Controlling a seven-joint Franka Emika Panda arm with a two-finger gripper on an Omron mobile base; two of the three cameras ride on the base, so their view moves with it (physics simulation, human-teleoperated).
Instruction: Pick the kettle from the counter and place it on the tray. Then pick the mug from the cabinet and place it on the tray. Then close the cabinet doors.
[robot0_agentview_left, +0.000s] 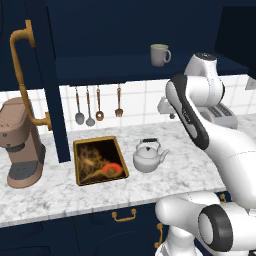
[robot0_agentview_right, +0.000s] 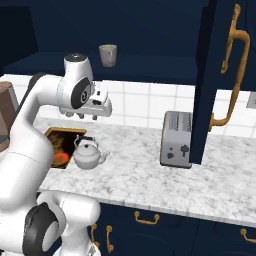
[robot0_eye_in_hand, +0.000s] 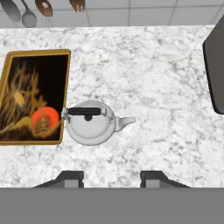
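While the kettle (robot0_eye_in_hand: 91, 122) is sitting untouched on the marbled desk (robot0_eye_in_hand: 166, 87), just beside the tray (robot0_eye_in_hand: 8, 87), the fingers (robot0_eye_in_hand: 111, 177) are hovering above it, spread apart and holding nothing. First step, I'd say: dropping down onto that dark handle. Behind, the mug (robot0_agentview_left: 160, 54) is waiting on the cabinet (robot0_agentview_left: 125, 30) shelf, doors (robot0_agentview_right: 220, 75) hanging open, a toaster (robot0_agentview_right: 176, 138) standing nearby.

Kettle (robot0_agentview_left: 149, 156) on the counter (robot0_agentview_left: 60, 192) just right of the tray (robot0_agentview_left: 98, 160), coffee machine (robot0_agentview_left: 21, 143) farther left, toaster (robot0_agentview_right: 176, 138) well right, utensils (robot0_agentview_left: 98, 104) hanging behind, mug (robot0_agentview_left: 160, 54) on the cabinet (robot0_agentview_left: 125, 67) shelf above.
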